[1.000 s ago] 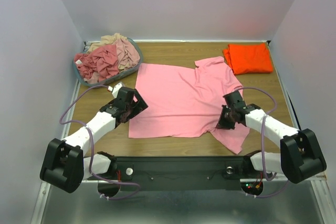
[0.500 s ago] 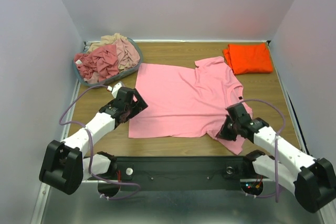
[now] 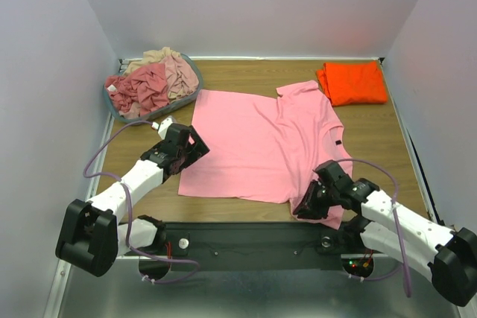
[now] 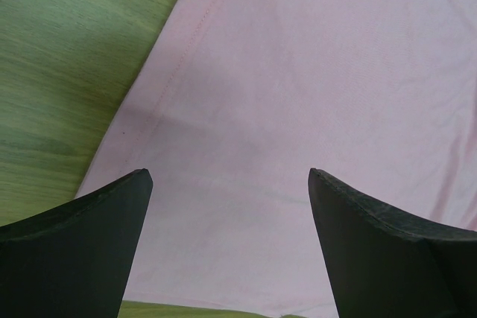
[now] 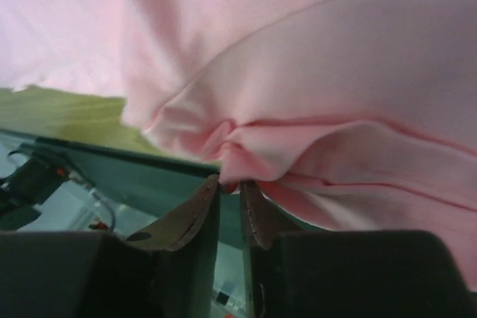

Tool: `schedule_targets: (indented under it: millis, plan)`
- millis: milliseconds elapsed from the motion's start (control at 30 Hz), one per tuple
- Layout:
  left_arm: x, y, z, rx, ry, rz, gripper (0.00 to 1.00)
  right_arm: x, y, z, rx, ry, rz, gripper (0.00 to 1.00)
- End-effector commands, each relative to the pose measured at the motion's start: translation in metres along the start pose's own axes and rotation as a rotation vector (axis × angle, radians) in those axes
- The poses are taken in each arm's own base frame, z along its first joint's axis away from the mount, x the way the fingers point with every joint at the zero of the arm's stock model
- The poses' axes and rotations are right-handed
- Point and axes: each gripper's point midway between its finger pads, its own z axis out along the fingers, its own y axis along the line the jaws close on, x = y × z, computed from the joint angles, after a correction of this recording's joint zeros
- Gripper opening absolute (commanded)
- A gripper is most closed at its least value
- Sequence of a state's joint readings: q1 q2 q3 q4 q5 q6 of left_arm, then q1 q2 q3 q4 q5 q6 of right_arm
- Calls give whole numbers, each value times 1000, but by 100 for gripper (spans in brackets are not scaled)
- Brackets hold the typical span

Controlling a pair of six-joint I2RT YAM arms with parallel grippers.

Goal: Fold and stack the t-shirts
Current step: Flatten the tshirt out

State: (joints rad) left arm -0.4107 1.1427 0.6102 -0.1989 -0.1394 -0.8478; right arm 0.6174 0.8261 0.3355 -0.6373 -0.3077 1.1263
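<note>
Cloth bunched in the pinch of the right gripper (image 5: 231, 185): a sleeve (image 5: 253, 143) of the light pink t-shirt (image 3: 257, 143), spread flat beyond it. The left gripper (image 4: 227, 176) hung wide apart over the hem (image 4: 173, 83) beneath. Flattening seemed in hand; next, that hem wanted gripping.

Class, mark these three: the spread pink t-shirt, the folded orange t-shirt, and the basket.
pink t-shirt (image 3: 253, 139): top external view, middle of its body.
orange t-shirt (image 3: 352, 82): top external view, centre of the folded top.
basket (image 3: 113, 109): top external view, its near left rim.
</note>
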Motion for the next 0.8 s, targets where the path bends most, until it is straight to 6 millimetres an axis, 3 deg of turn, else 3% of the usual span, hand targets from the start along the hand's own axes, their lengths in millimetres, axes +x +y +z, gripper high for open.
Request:
schedule_targets:
  millis: [0, 133, 200, 233, 267, 400, 433, 500, 533, 600, 633, 667, 700, 733, 767]
  plan:
    - [-11, -2, -5, 0, -47, 0, 98, 12, 44, -20, -140, 70, -75, 38]
    - [-14, -4, -5, -5, -53, 6, 98, 31, 49, -32, -190, 168, -147, 57]
    - [-15, -4, -4, -11, -50, 13, 99, 29, 53, -39, -200, 147, -203, 71]
    - [-15, -4, -3, -13, -47, 17, 98, 22, 66, -49, -222, 102, -235, 91]
    - [-15, -5, -3, -13, -47, 20, 98, 16, 64, -52, -195, 69, -258, 100]
    - [-22, -19, -3, 23, -53, 37, 98, -27, 71, -59, -57, -126, -295, 100]
    - [-28, -29, -3, 41, -52, 42, 98, -45, 66, -52, 32, -183, -296, 100]
    - [-43, -50, -7, 82, -71, 68, 98, -75, 87, -63, 79, -294, -327, 100]
    - [-47, -54, -4, 81, -72, 80, 98, -105, 83, -61, 184, -392, -322, 100]
    - [-59, -66, -2, 88, -99, 101, 98, -146, 88, -72, 268, -526, -288, 100]
    - [-75, -79, -5, 100, -136, 117, 98, -177, 102, -90, 305, -642, -272, 100]
    - [-77, -82, 3, 87, -128, 137, 98, -209, 90, -85, 391, -657, -248, 100]
    - [-82, -89, 6, 91, -132, 154, 99, -230, 89, -87, 423, -676, -212, 100]
    - [-88, -99, 15, 91, -131, 177, 98, -250, 104, -91, 385, -677, -196, 100]
    - [-91, -104, 19, 88, -130, 195, 98, -282, 95, -80, 413, -659, -176, 100]
